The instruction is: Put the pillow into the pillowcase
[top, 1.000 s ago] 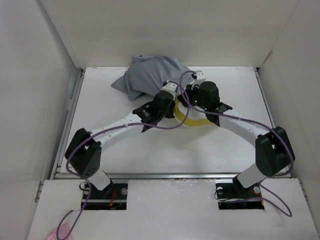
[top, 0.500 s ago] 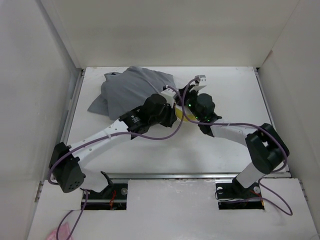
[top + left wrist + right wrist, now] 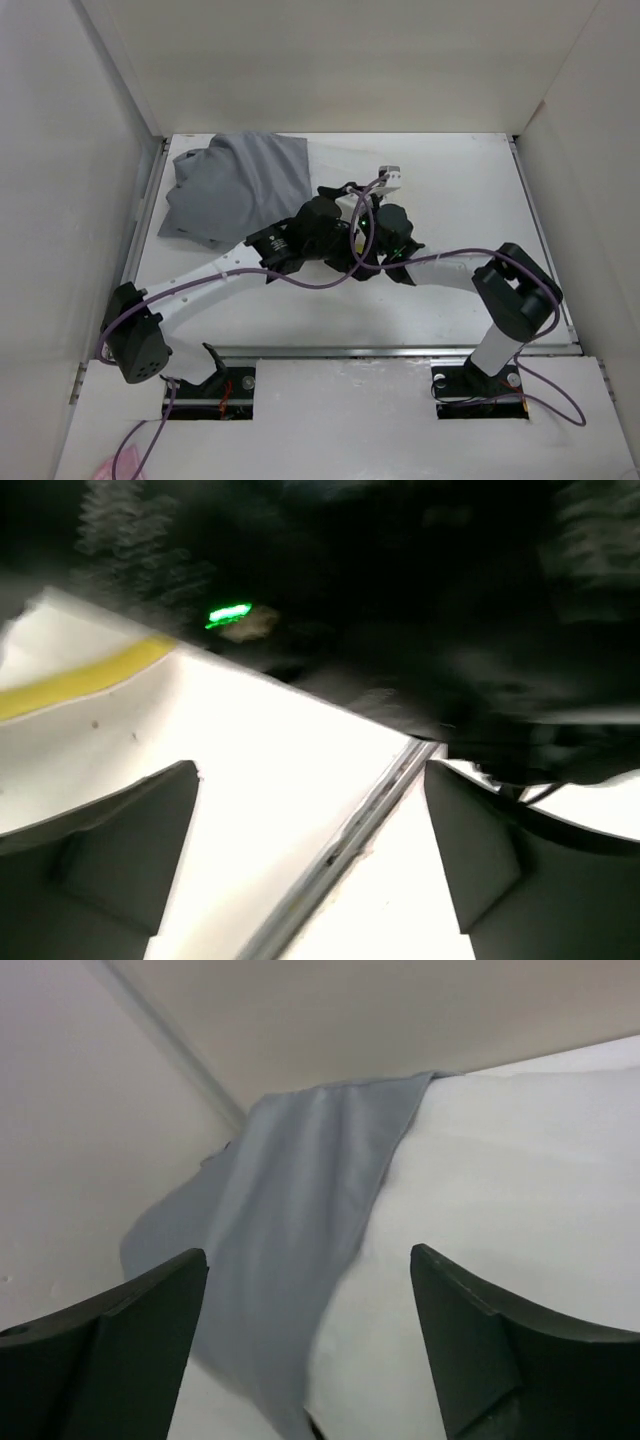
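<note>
- Pillow (image 3: 80,683) shows me its yellow band and some of its white body in the left wrist view, and more white beside the grey cloth in the right one. From above it is hidden under both wrists near the middle of the tabletop (image 3: 450,300), white on white, so I cannot trace its outline.
- The pillowcase (image 3: 235,190) lies flattened in the back-left corner, its right side reaching toward the wrists. I cannot tell whether any of the pillow is inside.
- The left gripper (image 3: 310,780) is spread with nothing between its fingers. The right gripper (image 3: 308,1255) is spread and empty too, facing the grey cloth.
- My judgement is that the step in hand is gripping the sack's mouth. I'd pinch one layer of hem only, pin the pillow with the other claw, and draw the cloth over slowly.
- The wrists sit crowded together, so I'd part them first.
</note>
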